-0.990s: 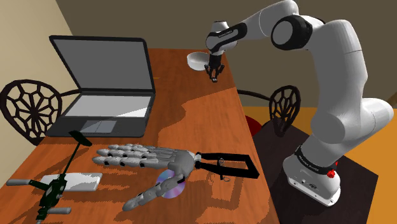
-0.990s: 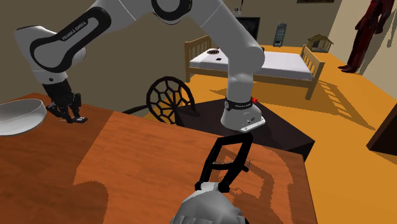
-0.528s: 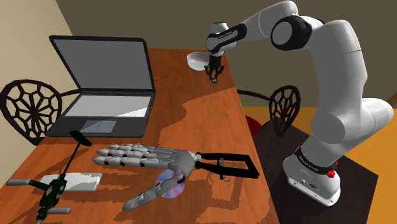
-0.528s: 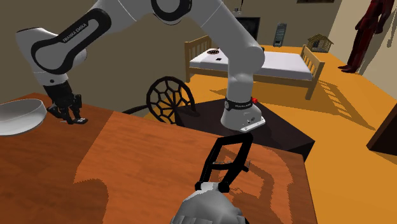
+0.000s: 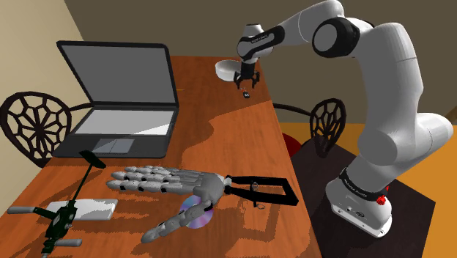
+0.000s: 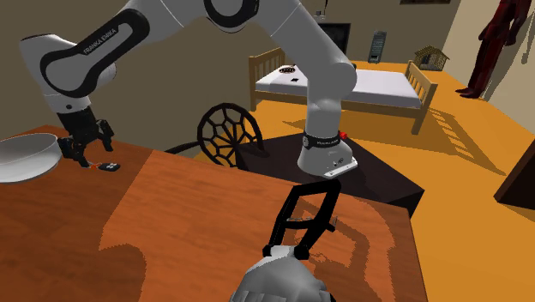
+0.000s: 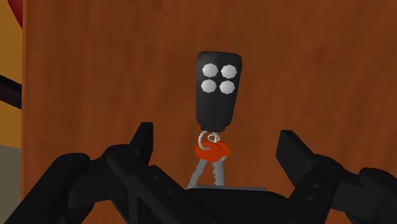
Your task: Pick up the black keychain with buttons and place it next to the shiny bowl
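As seen along the hand, gripper (image 7: pixel 217 135): the two black fingers are held wide apart, and nothing is clasped between them.
Keychain (image 7: pixel 216 92): a black fob with four pale buttons, a metal ring and two keys, both red-headed, is seen lying flat on the brown table (image 7: pixel 114 63).
Place on the table: in the shoulder view the keychain (image 5: pixel 247 94) is found near the pale bowl (image 5: pixel 225 69), toward that view's right and apart from its rim; in the second exterior view it (image 6: pixel 107 166) lies just to the right of the bowl (image 6: pixel 26 159).
Direction from the hand: the keychain is placed straight below the gripper (image 5: pixel 245 79), between the fingers' line and untouched by them.
Long axis: the fob is pointed away from the palm, across the line joining the fingertips; the ring and keys are turned toward the palm.
Nearer arm: only one arm is fitted, so no choice is to be made.
Judged step: the placing is taken as done, and a straight lift is thought enough to clear the keys.
Writing: "FRANKA EMIKA" is read on the arm (image 6: pixel 99 43) in the second exterior view; lettering on the base is too small to be read; no marks are seen on the buttons.
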Tool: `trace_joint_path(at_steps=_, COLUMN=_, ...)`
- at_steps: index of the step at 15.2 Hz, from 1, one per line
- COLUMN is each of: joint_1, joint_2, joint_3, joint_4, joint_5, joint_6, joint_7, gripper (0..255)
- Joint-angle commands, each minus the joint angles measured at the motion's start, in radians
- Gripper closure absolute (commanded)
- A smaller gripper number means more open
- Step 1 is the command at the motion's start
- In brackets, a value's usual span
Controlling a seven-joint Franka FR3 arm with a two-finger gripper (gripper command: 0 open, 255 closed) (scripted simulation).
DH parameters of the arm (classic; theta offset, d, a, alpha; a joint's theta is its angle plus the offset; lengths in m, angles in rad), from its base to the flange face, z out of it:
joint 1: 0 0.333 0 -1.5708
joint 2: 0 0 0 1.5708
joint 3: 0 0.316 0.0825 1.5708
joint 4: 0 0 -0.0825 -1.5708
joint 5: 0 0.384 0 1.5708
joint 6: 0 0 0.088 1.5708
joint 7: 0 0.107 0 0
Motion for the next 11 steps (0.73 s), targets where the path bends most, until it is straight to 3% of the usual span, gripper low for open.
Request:
trace_joint_path(at_steps=1, joint_1=-0.001, joint_2=-0.024, joint_3=0.003, joint_4=0.011, joint_5=0.004, joint_6=-0.035, joint_7=-0.001, gripper=0)
trace_joint_path(at_steps=3, joint_1=-0.003, joint_2=-0.048, joint_3=0.006, joint_4=0.032, joint_5=0.008, joint_6=-0.080, joint_7=-0.004, gripper=0)
trace_joint_path(at_steps=11, joint_1=-0.003, joint_2=-0.048, joint_3=0.006, joint_4=0.032, joint_5=0.008, joint_6=-0.080, joint_7=-0.004, gripper=0)
